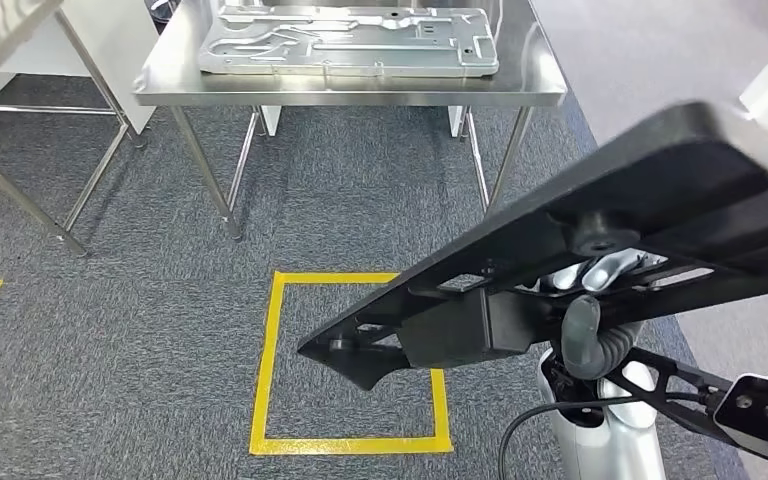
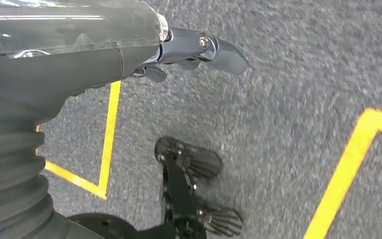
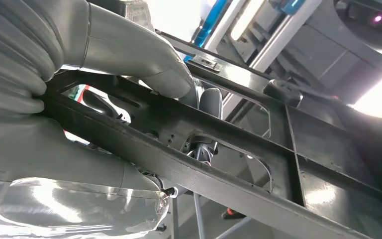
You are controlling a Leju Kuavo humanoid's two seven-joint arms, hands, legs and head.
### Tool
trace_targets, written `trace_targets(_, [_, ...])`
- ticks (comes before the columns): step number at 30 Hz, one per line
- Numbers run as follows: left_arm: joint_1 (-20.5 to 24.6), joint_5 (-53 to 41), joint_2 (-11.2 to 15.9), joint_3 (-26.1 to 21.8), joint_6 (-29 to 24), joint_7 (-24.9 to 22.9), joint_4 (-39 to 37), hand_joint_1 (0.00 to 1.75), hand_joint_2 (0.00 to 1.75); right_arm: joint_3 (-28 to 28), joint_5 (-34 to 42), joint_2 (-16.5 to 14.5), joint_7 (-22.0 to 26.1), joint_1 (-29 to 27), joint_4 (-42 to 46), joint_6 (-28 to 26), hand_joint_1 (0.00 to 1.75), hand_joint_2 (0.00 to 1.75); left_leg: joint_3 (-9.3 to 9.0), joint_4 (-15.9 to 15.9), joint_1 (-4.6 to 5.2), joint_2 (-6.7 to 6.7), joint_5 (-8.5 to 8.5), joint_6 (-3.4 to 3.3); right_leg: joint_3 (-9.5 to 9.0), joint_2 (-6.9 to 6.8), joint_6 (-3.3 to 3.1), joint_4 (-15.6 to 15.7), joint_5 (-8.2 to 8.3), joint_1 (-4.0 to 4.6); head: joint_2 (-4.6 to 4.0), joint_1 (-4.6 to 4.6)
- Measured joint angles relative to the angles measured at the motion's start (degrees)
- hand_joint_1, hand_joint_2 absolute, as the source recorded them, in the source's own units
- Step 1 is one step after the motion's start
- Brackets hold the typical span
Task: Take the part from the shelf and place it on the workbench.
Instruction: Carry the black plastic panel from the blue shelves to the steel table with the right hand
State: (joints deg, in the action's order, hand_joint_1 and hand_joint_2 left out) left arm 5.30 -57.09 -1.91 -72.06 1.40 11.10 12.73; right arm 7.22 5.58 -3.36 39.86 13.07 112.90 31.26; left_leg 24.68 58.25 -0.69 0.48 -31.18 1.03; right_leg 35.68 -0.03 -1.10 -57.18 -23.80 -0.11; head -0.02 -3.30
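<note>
**A:** Here's the right hand (image 1: 592,300), low on the right of the head view, fingers wrapped around a long black part (image 1: 600,230) — a flat, ribbed frame with cut-outs, carried up in the air and tilted, its far end pointing down toward the floor.

**B:** The right wrist view backs that up: thick grey thumb pressed on one side of a bar of the part (image 3: 258,164), darker fingers (image 3: 211,102) coming through an opening from the other side. That's a firm grip.

**A:** Ahead stands the steel bench (image 1: 190,80), well apart from the part. A silver stamped metal plate (image 1: 350,40) lies flat on it.

**B:** On the grey carpet between, a square of yellow tape (image 1: 270,360), the part's lower end hanging over it.

**A:** And the left hand (image 2: 189,47)?

**B:** Hanging over the carpet in its own wrist view, dark fingers (image 2: 224,52) stretched out, nothing in them.
</note>
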Motion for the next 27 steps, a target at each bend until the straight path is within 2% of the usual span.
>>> trace_targets(1, [0.1, 0.0, 0.0, 0.0, 0.0, 0.0, 0.0, 0.00, 1.75, 0.0, 0.0, -0.1, 0.0, 0.1, 0.0, 0.1, 1.75, 1.75, 1.30, 2.8, -0.12, -0.05, -0.20, 0.18, -0.94, 0.03, -0.26, 0.2, -0.40, -0.07, 0.00, -0.01])
trace_targets(2, [0.2, 0.0, 0.0, 0.0, 0.0, 0.0, 0.0, 0.00, 1.75, 0.0, 0.0, -0.2, 0.0, 0.1, 0.0, 0.1, 1.75, 1.75, 3.46, 6.5, -0.23, -0.10, -0.89, 0.34, -1.78, 0.03, -0.45, 0.4, -0.99, -0.09, 0.00, 0.00])
trace_targets(4, [0.0, 0.0, 0.0, 0.0, 0.0, 0.0, 0.0, 0.00, 1.75, 0.0, 0.0, -0.3, 0.0, 0.1, 0.0, 0.2, 1.75, 1.75, 8.83, 13.5, -0.31, -0.13, -3.98, 0.78, -3.34, 0.19, -0.67, 0.5, -2.38, -0.07, 0.00, 0.00])
trace_targets(5, [-0.2, 0.0, 0.0, 0.0, -0.1, 0.0, 0.0, 0.00, 1.75, 0.0, 0.0, -0.3, 0.0, 0.1, 0.0, 0.3, 1.75, 1.75, 10.95, 15.0, -0.32, -0.13, -5.66, 0.93, -4.28, 0.33, -0.67, 0.5, -3.18, -0.06, 0.00, 0.00])
trace_targets(6, [-0.3, 0.0, 0.0, 0.0, -0.1, 0.0, 0.0, 0.00, 1.75, 0.0, 0.0, -0.3, 0.0, 0.0, -0.1, 0.3, 1.75, 1.75, 12.34, 14.9, -0.32, -0.13, -6.63, 0.99, -5.36, 0.47, -0.64, 0.5, -4.01, -0.05, 0.00, 0.00])
trace_targets(7, [-0.4, 0.0, 0.0, 0.0, -0.1, 0.0, 0.0, 0.00, 1.75, 0.0, 0.0, -0.3, 0.0, 0.0, -0.1, 0.4, 1.75, 1.75, 12.99, 13.0, -0.31, -0.13, -6.22, 0.94, -6.51, 0.57, -0.56, 0.5, -4.88, -0.05, 0.00, 0.00])
trace_targets(8, [-0.5, 0.0, 0.0, 0.0, -0.1, 0.0, 0.0, 0.00, 1.75, 0.0, 0.0, -0.3, 0.0, 0.0, -0.1, 0.4, 1.75, 1.75, 13.21, 10.0, -0.28, -0.13, -3.92, 0.75, -7.69, 0.61, -0.45, 0.5, -5.81, -0.04, 0.00, 0.00])
trace_targets(10, [-0.8, 0.0, 0.1, 0.0, -0.1, -0.1, 0.0, 0.00, 1.75, 0.0, 0.1, -0.3, 0.0, 0.0, -0.4, 0.5, 1.75, 1.75, 13.48, 3.6, -0.01, -0.11, 4.04, 0.00, -9.53, 0.77, -0.06, 0.4, -7.56, 0.07, 0.00, 0.01])
trace_targets(11, [-0.9, 0.0, 0.2, -0.1, -0.2, -0.1, 0.0, 0.00, 1.75, -0.1, 0.2, -0.3, 0.0, -0.1, -0.5, 0.5, 1.75, 1.75, 13.50, 1.8, 0.20, -0.11, 7.07, -0.47, -10.08, 0.90, 0.28, 0.5, -8.28, 0.12, 0.00, 0.01])
trace_targets(12, [-1.0, 0.0, 0.2, -0.1, -0.2, -0.1, 0.0, 0.00, 1.75, -0.1, 0.3, -0.3, -0.1, 0.0, -0.6, 0.5, 1.75, 1.75, 13.47, 0.9, 0.37, -0.14, 8.54, -0.94, -10.43, 1.01, 0.65, 0.5, -8.66, 0.15, 0.00, 0.01])
trace_targets(13, [-0.9, 0.0, 0.2, -0.1, -0.2, -0.1, 0.0, 0.00, 1.75, -0.2, 0.4, -0.4, -0.1, 0.0, -0.6, 0.5, 1.75, 1.75, 13.08, 0.9, 0.45, -0.18, 8.08, -1.39, -10.57, 1.08, 1.09, 0.3, -8.67, 0.16, 0.00, 0.00])
trace_targets(15, [-0.6, 0.0, 0.2, -0.1, -0.2, -0.1, 0.0, 0.00, 1.75, -0.2, 0.5, -0.4, 0.0, 0.3, -0.5, 0.5, 1.75, 1.75, 11.79, 0.1, 0.24, -0.38, 7.52, -2.16, -9.70, 0.87, 1.75, -2.4, -7.81, 0.02, 0.00, 0.01])
trace_targets(17, [-0.4, 0.0, 0.2, -0.1, -0.2, 0.0, 0.0, 0.00, 1.75, -0.3, 0.6, -0.4, 0.0, 0.4, -0.5, 0.5, 1.75, 1.75, 10.08, -0.6, 0.00, -0.53, 6.74, -2.65, -5.96, 0.65, 2.38, -8.5, -7.83, -0.17, 0.00, 0.01])
trace_targets(18, [-0.4, 0.0, 0.2, -0.1, -0.2, 0.0, 0.0, 0.00, 1.75, -0.4, 0.7, -0.3, 0.0, 0.5, -0.5, 0.5, 1.75, 1.75, 9.32, -0.8, -0.01, -0.56, 6.21, -2.78, -3.36, 0.59, 2.65, -12.0, -8.85, -0.27, 0.00, 0.02])
trace_targets(19, [-0.4, 0.0, 0.2, -0.1, -0.2, 0.0, 0.0, 0.00, 1.75, -0.4, 0.7, -0.3, 0.0, 0.5, -0.5, 0.5, 1.75, 1.75, 8.58, -0.9, -0.02, -0.60, 5.63, -2.82, -0.78, 0.56, 2.83, -14.7, -10.60, -0.39, 0.00, 0.01])
trace_targets(20, [-0.4, 0.0, 0.2, -0.1, -0.2, 0.0, 0.0, 0.00, 1.75, -0.5, 0.7, -0.3, 0.0, 0.5, -0.5, 0.6, 1.75, 1.75, 7.79, -0.9, -0.02, -0.66, 4.97, -2.80, 1.32, 0.52, 2.94, -16.2, -12.37, -0.52, 0.00, 0.02])
trace_targets(21, [-0.4, 0.0, 0.2, -0.1, -0.2, 0.0, 0.0, 0.00, 1.75, -0.6, 0.7, -0.3, 0.0, 0.5, -0.5, 0.6, 1.75, 1.75, 6.86, -0.9, -0.03, -0.73, 4.25, -2.75, 2.75, 0.45, 3.02, -16.2, -13.44, -0.62, 0.00, 0.02])
trace_targets(22, [-0.4, 0.0, 0.2, -0.1, -0.2, 0.0, 0.0, 0.00, 1.75, -0.6, 0.7, -0.3, 0.0, 0.5, -0.5, 0.6, 1.75, 1.75, 5.81, -0.9, -0.05, -0.81, 3.47, -2.64, 3.43, 0.37, 3.03, -14.6, -13.15, -0.69, 0.00, 0.02])
trace_targets(23, [-0.4, 0.0, 0.2, -0.1, -0.2, 0.0, 0.0, 0.00, 1.75, -0.6, 0.7, -0.3, 0.0, 0.5, -0.5, 0.6, 1.75, 1.75, 4.71, -0.9, -0.07, -0.86, 2.65, -2.50, 3.46, 0.27, 2.98, -11.8, -11.11, -0.71, 0.00, 0.02])
trace_targets(25, [-0.5, 0.0, 0.2, -0.1, -0.2, 0.0, 0.0, 0.00, 1.75, -0.6, 0.7, -0.3, 0.0, 0.5, -0.6, 0.6, 1.75, 1.75, 3.01, -1.0, -0.02, -0.97, 1.11, -2.05, 3.02, -0.06, 2.55, -5.2, -3.56, -0.59, 0.00, 0.02])
trace_targets(26, [-0.4, 0.0, 0.2, -0.1, -0.2, -0.1, 0.0, 0.00, 1.75, -0.7, 0.6, -0.3, 0.0, 0.4, -0.6, 0.6, 1.75, 1.75, 2.48, -1.1, 0.04, -0.98, 0.37, -1.71, 2.83, -0.13, 2.17, -3.1, -0.75, -0.41, 0.00, -0.01])
trace_targets(27, [-0.4, 0.0, 0.2, -0.1, -0.3, -0.1, 0.0, 0.00, 1.75, -0.7, 0.6, -0.3, 0.0, 0.4, -0.7, 0.6, 1.75, 1.75, 1.95, -1.1, 0.09, -0.98, -0.02, -1.31, 2.71, -0.12, 1.72, -1.9, 0.81, -0.27, 0.00, -0.01])
